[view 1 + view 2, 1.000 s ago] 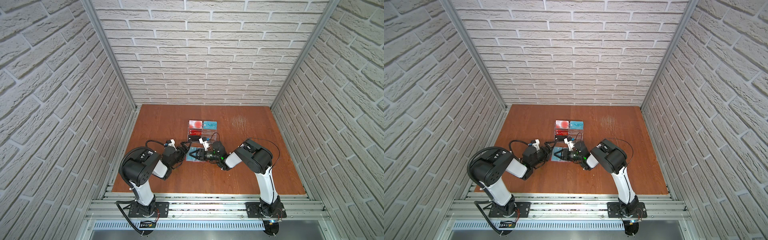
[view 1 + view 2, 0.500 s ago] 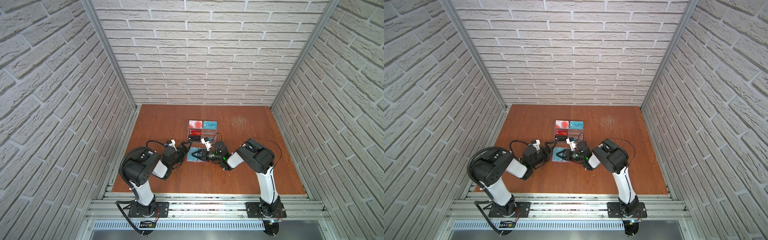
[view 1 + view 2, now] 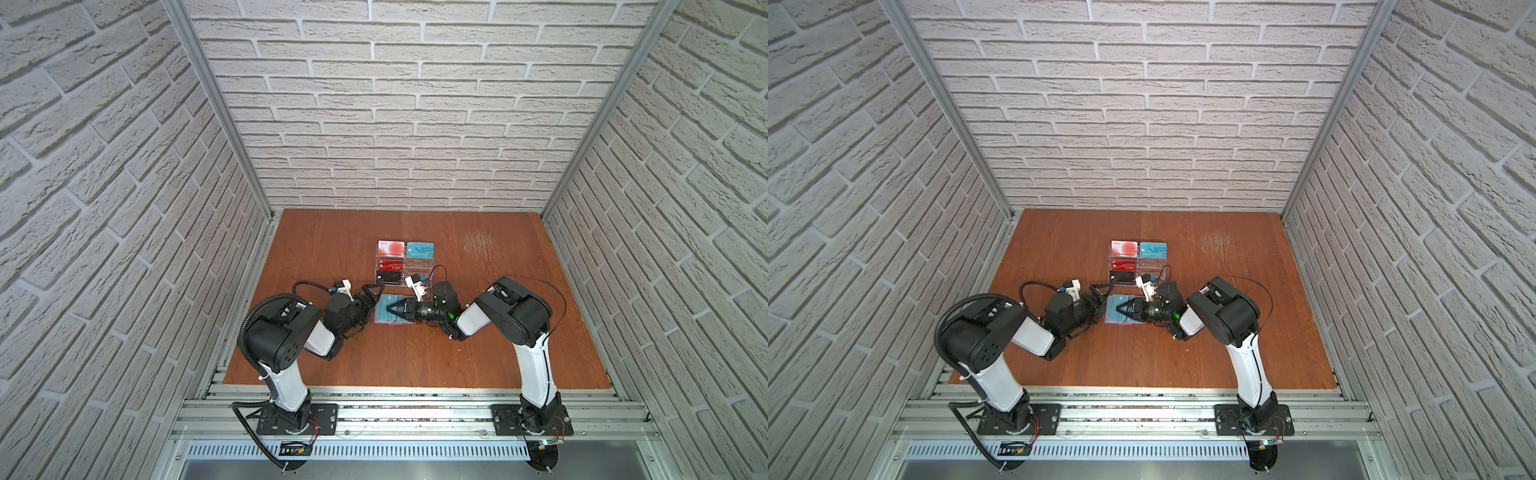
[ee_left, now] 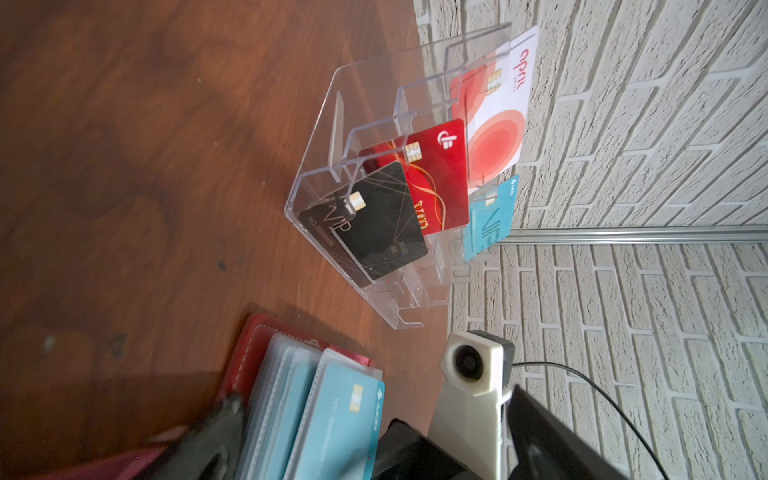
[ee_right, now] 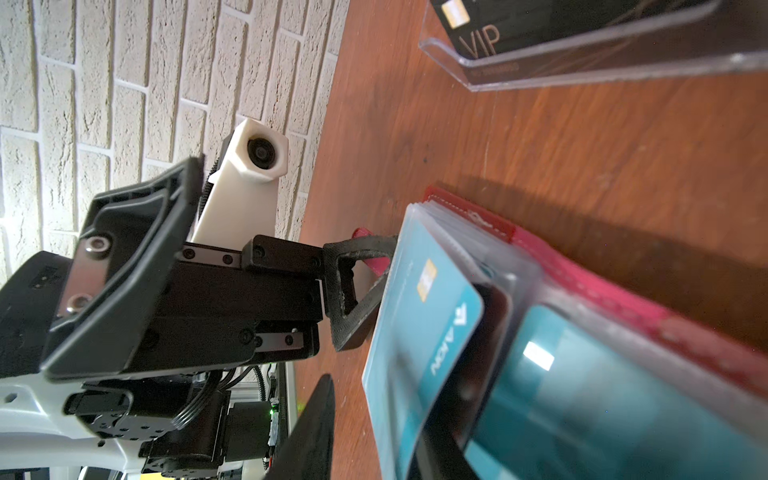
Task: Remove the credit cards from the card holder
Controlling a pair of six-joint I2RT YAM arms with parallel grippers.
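Right hand [image 3: 389, 310], half open, straddles the teal card [image 5: 428, 332]: pinch squarely, pull straight; let the wide-open, empty left hand [image 3: 373, 296] pin the card holder [image 5: 602, 286].

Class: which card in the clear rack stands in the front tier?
The black VIP card: the only dark one, lowest and foremost; the others stand in tiers behind it.

We see a lab robot cell: a wooden bench [image 3: 498, 332] closed on three sides by white brick-pattern panels [image 3: 415, 124], with aluminium rails [image 3: 415, 411] at the front where the left arm [image 3: 286, 365] and the right arm [image 3: 534, 365] are bolted
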